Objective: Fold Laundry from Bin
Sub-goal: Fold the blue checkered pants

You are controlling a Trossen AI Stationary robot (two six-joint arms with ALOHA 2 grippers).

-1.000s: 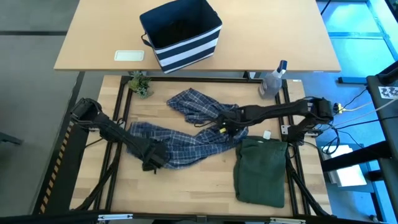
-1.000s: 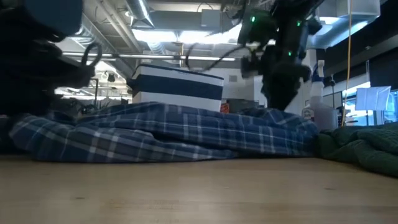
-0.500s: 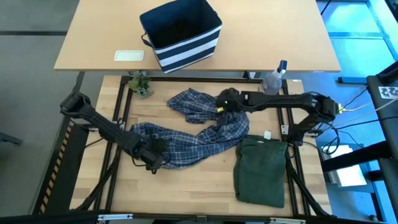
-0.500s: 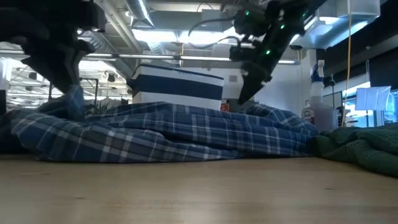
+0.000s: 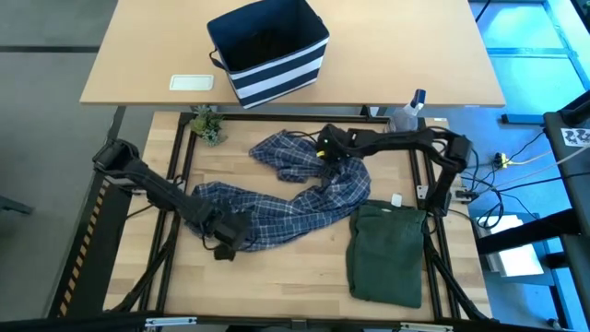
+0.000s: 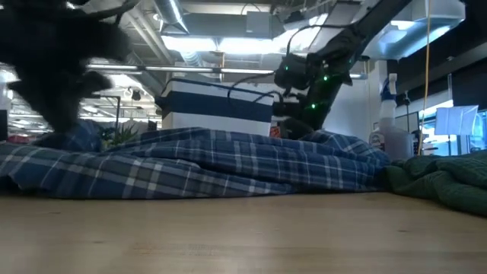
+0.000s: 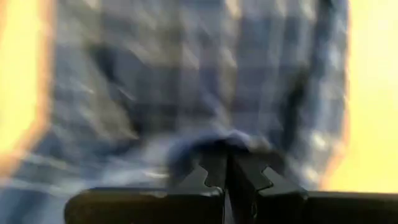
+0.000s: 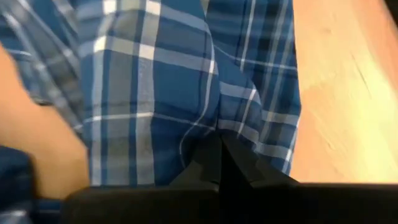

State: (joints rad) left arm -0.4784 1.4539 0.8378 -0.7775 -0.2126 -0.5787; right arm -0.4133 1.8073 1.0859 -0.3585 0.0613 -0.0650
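Left tool (image 5: 224, 242) pinching plaid shirt (image 5: 295, 189) (near end), right tool (image 5: 329, 148) pinching far end, spread on worktop (image 5: 277, 277).

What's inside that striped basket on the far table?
From above, the striped basket shows a dark interior with some dark cloth bunched in it; what kind, or whether anything lies beneath, cannot be seen. The plaid shirt and green garment are already out on the table.

Soft plaid cloth shirt (image 5: 295, 189) on matt wooden table (image 5: 277, 286).
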